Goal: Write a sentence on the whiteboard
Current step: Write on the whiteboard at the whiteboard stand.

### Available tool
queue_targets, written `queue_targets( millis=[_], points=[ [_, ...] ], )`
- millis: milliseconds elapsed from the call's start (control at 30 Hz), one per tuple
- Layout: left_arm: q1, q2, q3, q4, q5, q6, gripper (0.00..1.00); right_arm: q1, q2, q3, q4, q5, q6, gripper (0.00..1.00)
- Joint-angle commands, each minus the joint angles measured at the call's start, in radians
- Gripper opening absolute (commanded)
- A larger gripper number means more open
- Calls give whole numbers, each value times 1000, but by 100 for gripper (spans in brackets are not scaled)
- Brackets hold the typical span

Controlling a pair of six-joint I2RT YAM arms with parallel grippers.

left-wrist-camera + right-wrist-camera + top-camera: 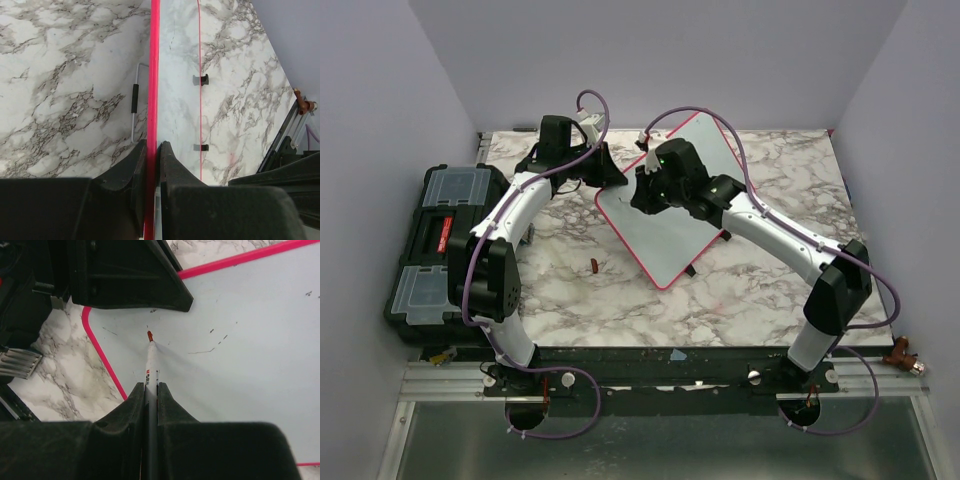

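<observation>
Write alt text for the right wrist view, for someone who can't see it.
The right hand grips a white marker, its red tip pointed at the whiteboard near a rounded, pink-edged corner. The board carries only faint specks and strokes, no readable words. A marble table shows at left.

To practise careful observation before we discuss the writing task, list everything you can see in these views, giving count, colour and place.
whiteboard: one, pale grey-white with a red-pink frame, middle of the table, only a few faint marks on it.
marker: one, white barrel with a red tip, tip at the board near a corner.
wire loop: one, silver with a black sleeve, beside the board's frame.
small piece: one, reddish-brown, on the table left of the board.
toolbox: one, black, at the table's left edge.
table: one, grey-white marble pattern.
left end effector: one, black, shut on the whiteboard's frame.
right end effector: one, black, shut on the marker.
</observation>
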Motion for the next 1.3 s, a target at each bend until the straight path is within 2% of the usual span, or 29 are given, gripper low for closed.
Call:
queue_targets(
  millis=[0,267,533,667,867,1067,1267],
  points=[
    [-28,-27,-15,-29,-35,96,0,9,-21,-76,-13,20,15,1],
    [-31,-33,-14,-29,-39,96,0,18,-61,-154,-11,27,32,1],
    [-31,-38,-9,-38,-46,100,0,32,-107,-166,-55,36,44,1],
    [-31,-39,-5,-44,-51,105,0,34,-154,-182,-24,22,59,1],
    [-31,-41,-6,-40,-50,105,0,34,-177,-137,-8,12,66,1],
    [-31,-45,-12,-40,-53,108,0,35,-160,-71,8,109,65,1],
    [-31,-46,-15,-37,-50,106,0,34,-121,-10,11,134,64,1]
  ],
)
